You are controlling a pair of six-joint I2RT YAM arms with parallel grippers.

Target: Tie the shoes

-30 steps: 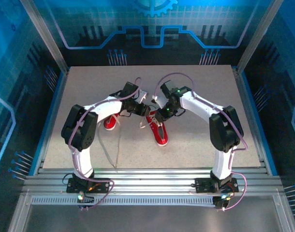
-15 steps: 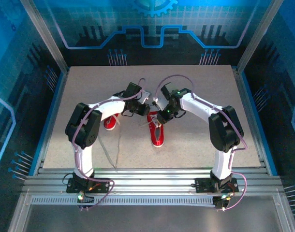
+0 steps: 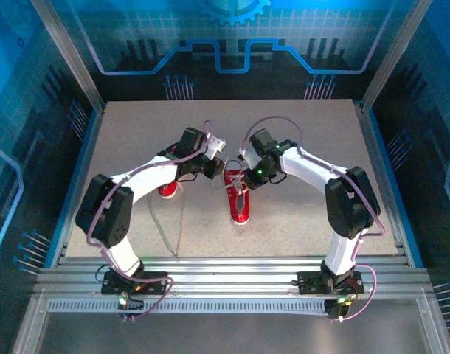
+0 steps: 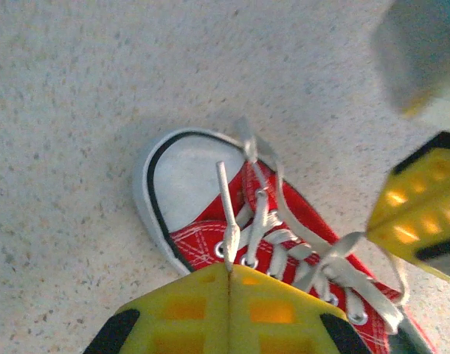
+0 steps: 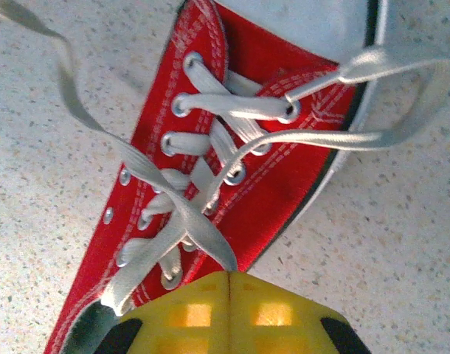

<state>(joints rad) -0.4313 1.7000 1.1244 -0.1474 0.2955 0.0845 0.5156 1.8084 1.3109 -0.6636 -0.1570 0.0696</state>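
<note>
pinches a white lace [image 4: 223,199] between the pressed-together fingertips of the left gripper [image 4: 229,273], clamps another lace [image 5: 203,240] in the closed right gripper [image 5: 230,276], red shoe [image 4: 203,240] just ahead of both, other shoe [image 3: 167,190] left of them.

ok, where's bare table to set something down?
Free: far strip of table; right side between right arm and rail. Crowded: centre, left end effector and right end effector pinching laces over the middle shoe; loose lace trails near-left.

no readable text, no labels, no numbers
</note>
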